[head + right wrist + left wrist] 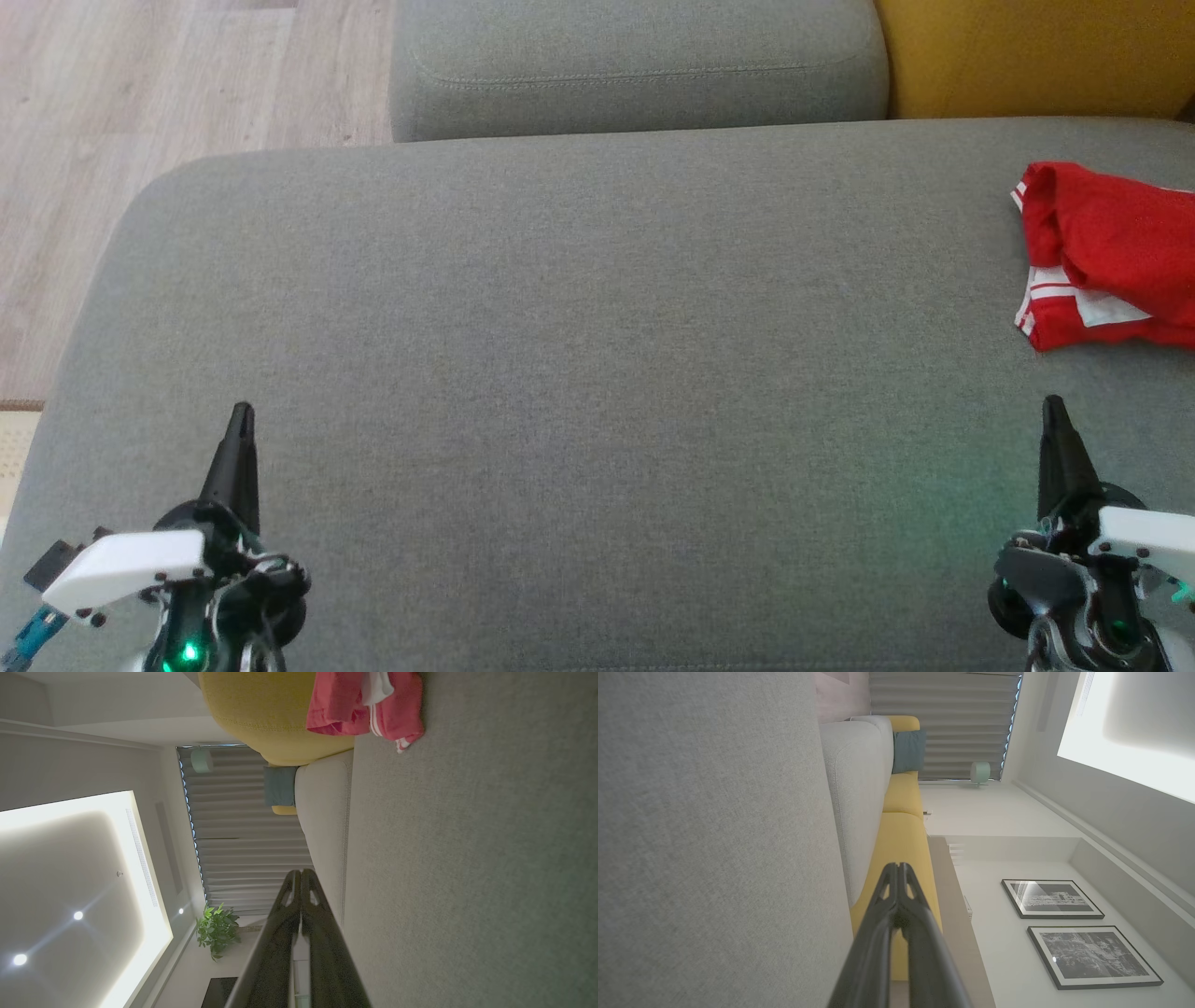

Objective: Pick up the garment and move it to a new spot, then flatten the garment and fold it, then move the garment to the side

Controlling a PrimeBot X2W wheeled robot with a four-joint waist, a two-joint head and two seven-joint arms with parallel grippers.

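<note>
Left gripper (243,415): fingers pressed together to a single point, pinching nothing; at 8 o'clock in the head view, aimed toward 12, over bare grey fabric.
Left fingers (878,942): dark blades in the left wrist view, shut along their length, with small slots near the tips.
Right gripper (1053,411): likewise closed tip to tip and empty; at 4 o'clock in the head view, aimed toward 12.
Garment (1111,252): red with white stripes and a white patch, folded into a compact, layered bundle; between 2 and 3 o'clock in the head view, cut off by the frame edge; about 1 o'clock from the right gripper's tip, apart from it with bare cushion between; well apart from the left gripper. Contact with the yellow cushion behind it cannot be told.
Seat cushion (597,373): broad and grey, under both grippers and the garment.
Back cushion (635,65): grey with a stitched seam, at 12 o'clock.
Yellow cushion (1027,56): at 1 o'clock, just beside the back cushion.
Wooden floor (140,93): pale planks at 10 to 11 o'clock.
Room beyond, left wrist view: two framed pictures (1052,899) at 4 o'clock; teal pillow (909,751) at 12.
Room beyond, right wrist view: potted plant (217,928) at 7 o'clock — curtains (243,835) just above it.
</note>
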